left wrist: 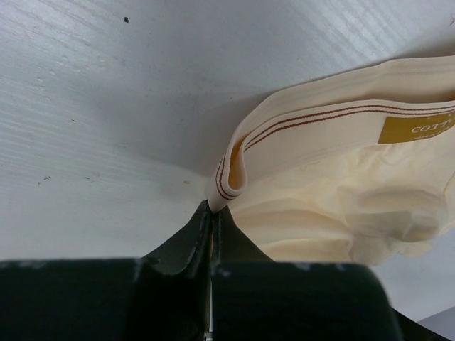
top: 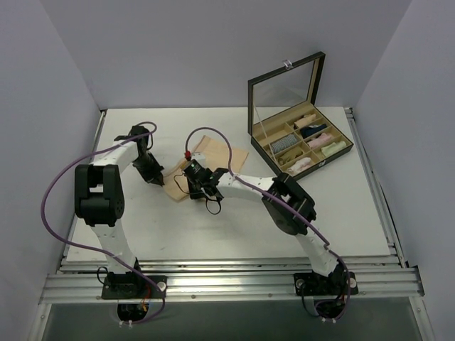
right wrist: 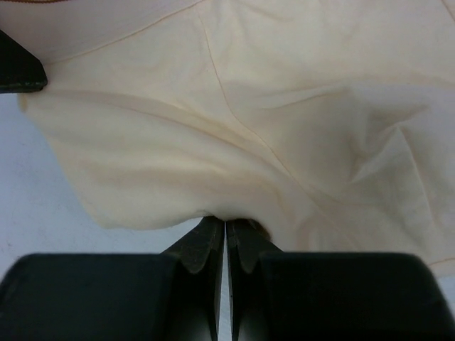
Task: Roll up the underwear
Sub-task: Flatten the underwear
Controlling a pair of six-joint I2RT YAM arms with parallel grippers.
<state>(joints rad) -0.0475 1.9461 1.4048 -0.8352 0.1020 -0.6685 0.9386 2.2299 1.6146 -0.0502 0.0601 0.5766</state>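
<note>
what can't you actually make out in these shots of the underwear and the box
- Left wrist view: the label on the underwear is cut off by the right edge after "COTT".
- Right wrist view: how much cloth the right gripper pinches is hidden between its shut jaws.
- Top view: the rolls in the box are too small to count.

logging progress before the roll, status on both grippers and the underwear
Left gripper shut on the underwear, waistband end. Right gripper shut on its edge. Cloth spread flat, not yet rolled. Compartment box off right, apart.
</note>
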